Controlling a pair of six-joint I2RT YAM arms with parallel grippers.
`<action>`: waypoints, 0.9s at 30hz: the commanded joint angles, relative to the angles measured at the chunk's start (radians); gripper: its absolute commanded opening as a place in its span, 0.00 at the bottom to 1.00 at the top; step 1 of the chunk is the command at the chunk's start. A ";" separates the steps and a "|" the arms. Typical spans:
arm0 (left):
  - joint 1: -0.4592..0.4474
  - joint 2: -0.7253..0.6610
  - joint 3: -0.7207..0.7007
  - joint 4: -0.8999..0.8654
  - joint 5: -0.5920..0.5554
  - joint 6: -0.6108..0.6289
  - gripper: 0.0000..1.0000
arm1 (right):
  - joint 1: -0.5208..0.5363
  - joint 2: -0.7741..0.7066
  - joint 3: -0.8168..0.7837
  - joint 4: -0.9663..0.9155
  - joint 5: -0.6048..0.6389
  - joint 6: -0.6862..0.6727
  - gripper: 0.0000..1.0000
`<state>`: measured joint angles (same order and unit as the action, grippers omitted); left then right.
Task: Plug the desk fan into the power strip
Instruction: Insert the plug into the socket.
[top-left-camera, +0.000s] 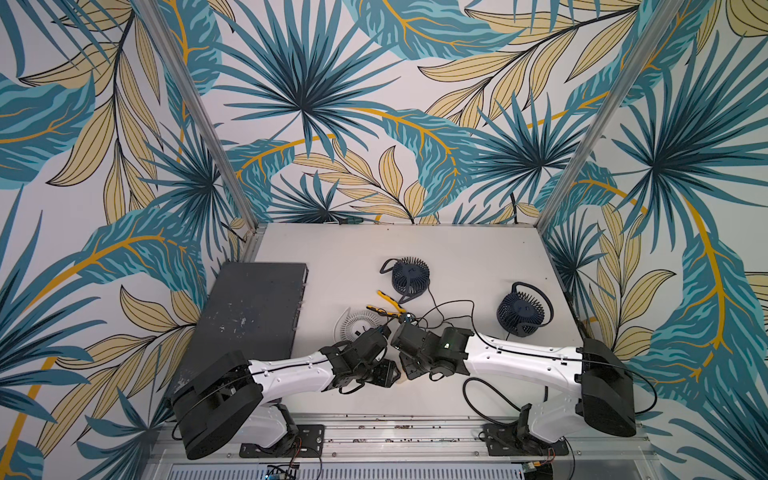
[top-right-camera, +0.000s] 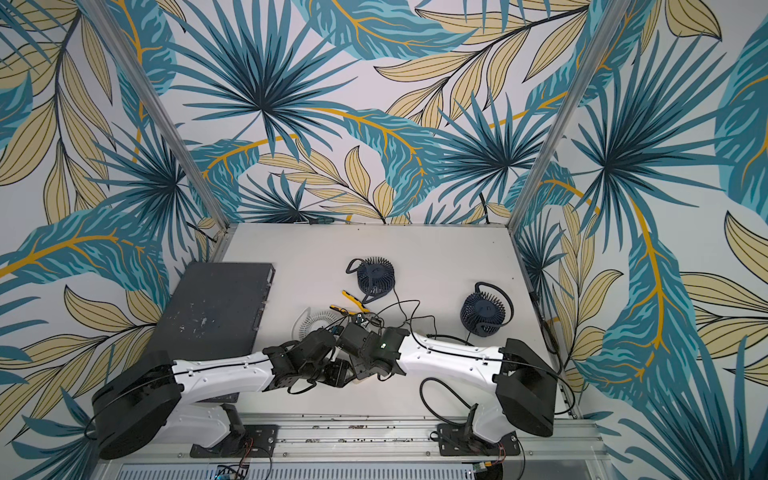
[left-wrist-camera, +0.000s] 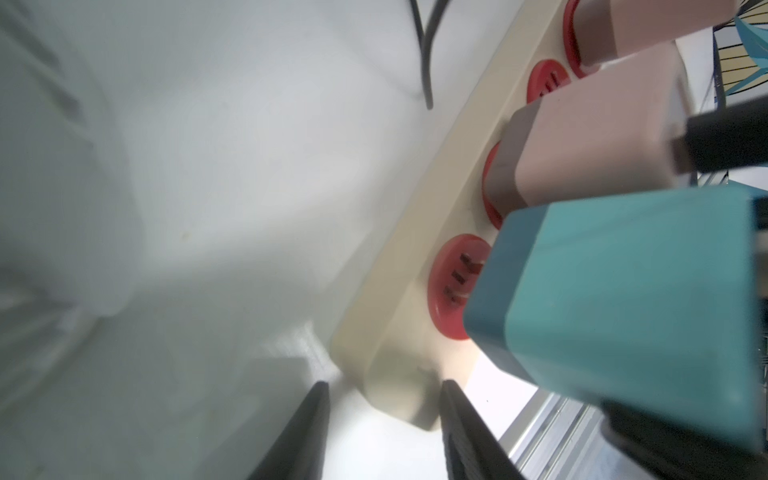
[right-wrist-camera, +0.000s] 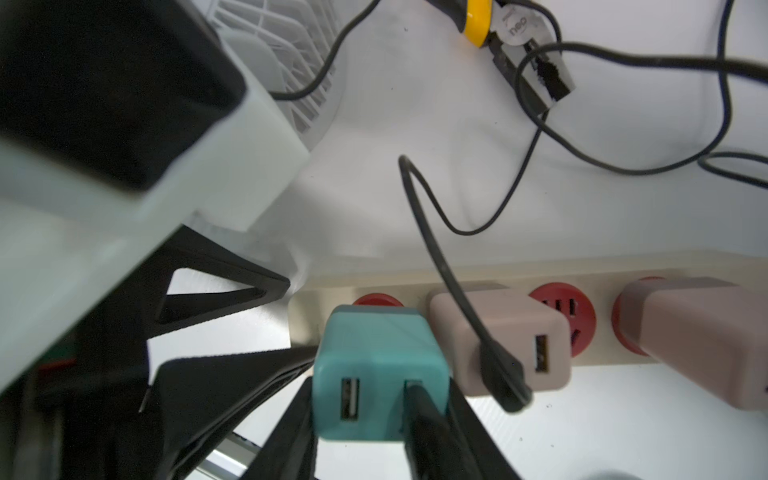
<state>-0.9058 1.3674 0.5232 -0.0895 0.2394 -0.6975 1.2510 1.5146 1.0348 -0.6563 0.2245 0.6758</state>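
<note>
Power strip (left-wrist-camera: 395, 345) lies on the surface (top-left-camera: 353, 257) near the front edge, right beneath both wrists. Left fingers (left-wrist-camera: 307, 432) straddle its end, set apart, with a sliver of gap on one side. Right fingers (right-wrist-camera: 291, 440) are pinched on the teal charger (right-wrist-camera: 374, 357), black cable in its port. The charger sits at the end socket (left-wrist-camera: 453, 286), slots still partly showing. Two pink chargers (right-wrist-camera: 498, 332) fill other sockets.

Probably robot lab cell: aluminium frame posts (top-left-camera: 202, 116), leaf-print backdrop walls (top-left-camera: 374, 83), arms (top-left-camera: 291, 370) bolted to rail (top-left-camera: 395, 432).
</note>
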 joint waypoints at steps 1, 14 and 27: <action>0.004 0.009 0.017 -0.020 -0.013 0.007 0.45 | 0.008 0.030 0.002 -0.052 0.022 -0.018 0.07; 0.005 0.007 0.008 -0.028 -0.022 0.004 0.40 | 0.053 0.109 -0.009 -0.133 0.055 -0.025 0.04; 0.005 -0.022 -0.012 -0.031 -0.040 -0.008 0.36 | 0.072 0.234 -0.168 -0.078 -0.095 0.013 0.00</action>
<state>-0.9058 1.3602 0.5240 -0.0898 0.2321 -0.7059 1.3197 1.5822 1.0031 -0.6388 0.2996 0.6659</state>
